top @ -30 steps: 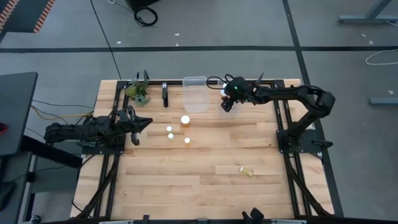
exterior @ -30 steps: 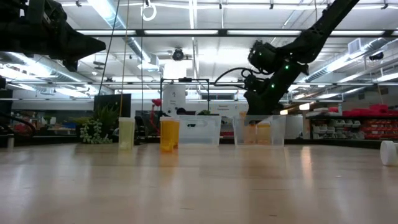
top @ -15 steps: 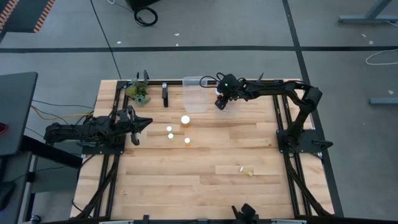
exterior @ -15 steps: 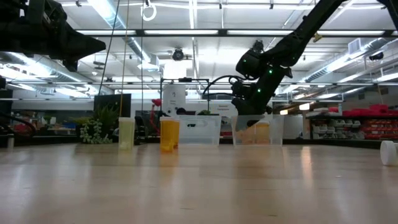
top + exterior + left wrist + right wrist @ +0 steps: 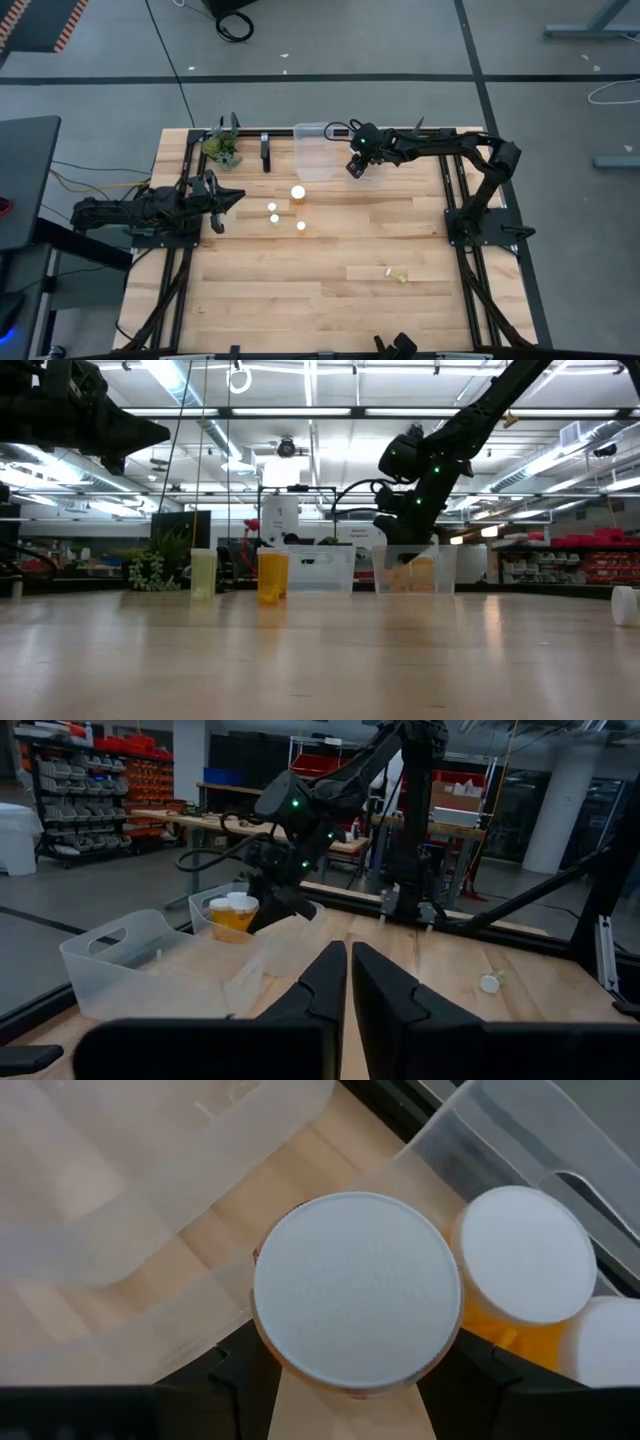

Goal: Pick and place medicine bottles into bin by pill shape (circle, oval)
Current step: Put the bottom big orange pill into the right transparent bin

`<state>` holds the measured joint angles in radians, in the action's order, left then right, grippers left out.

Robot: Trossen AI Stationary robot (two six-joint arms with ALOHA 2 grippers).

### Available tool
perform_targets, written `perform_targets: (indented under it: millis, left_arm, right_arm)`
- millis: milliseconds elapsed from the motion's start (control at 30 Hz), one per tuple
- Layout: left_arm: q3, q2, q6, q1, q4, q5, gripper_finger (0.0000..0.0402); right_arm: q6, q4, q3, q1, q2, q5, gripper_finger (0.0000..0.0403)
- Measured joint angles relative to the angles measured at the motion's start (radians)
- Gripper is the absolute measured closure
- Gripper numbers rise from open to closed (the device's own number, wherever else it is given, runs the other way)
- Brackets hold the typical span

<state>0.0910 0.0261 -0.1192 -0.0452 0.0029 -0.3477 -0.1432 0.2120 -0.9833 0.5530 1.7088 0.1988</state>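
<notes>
The right gripper (image 5: 354,168) is hanging over the far-edge bins at about twelve o'clock on the table, its fingers (image 5: 235,1355) clamping a white-capped medicine bottle (image 5: 355,1300) by the sides — cap up, presumably so it drops upright. Beneath it, in the right wrist view, two more capped bottles (image 5: 527,1270) are already standing in the right-hand clear bin (image 5: 372,172), while the left-hand clear bin (image 5: 313,150) is sitting just beside it; the held bottle is hovering near the seam between the two, so which bin it is meant for I cannot tell.

Four loose bottles (image 5: 298,192) are waiting mid-table at roughly ten o'clock, and one small one (image 5: 399,275) is lying alone toward four o'clock. The left gripper (image 5: 222,200) is parking at nine o'clock with its fingers (image 5: 325,985) pressed together on nothing — clear of the right arm's path.
</notes>
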Motion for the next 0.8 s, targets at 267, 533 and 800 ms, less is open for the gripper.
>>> perform_targets:
  millis: [267, 533, 800]
  left_arm:
    - [0.000, 0.000, 0.000, 0.000, 0.000, 0.000, 0.0368]
    - [0.000, 0.000, 0.000, 0.000, 0.000, 0.000, 0.0371]
    - [0.000, 0.000, 0.000, 0.000, 0.000, 0.000, 0.0374]
  right_arm:
    - [-0.067, -0.024, 0.034, 0.001, -0.002, 0.014, 0.0194]
    - [-0.110, -0.078, 0.071, 0.001, -0.003, 0.025, 0.0194]
    - [-0.122, -0.077, 0.074, 0.000, -0.003, 0.022, 0.0194]
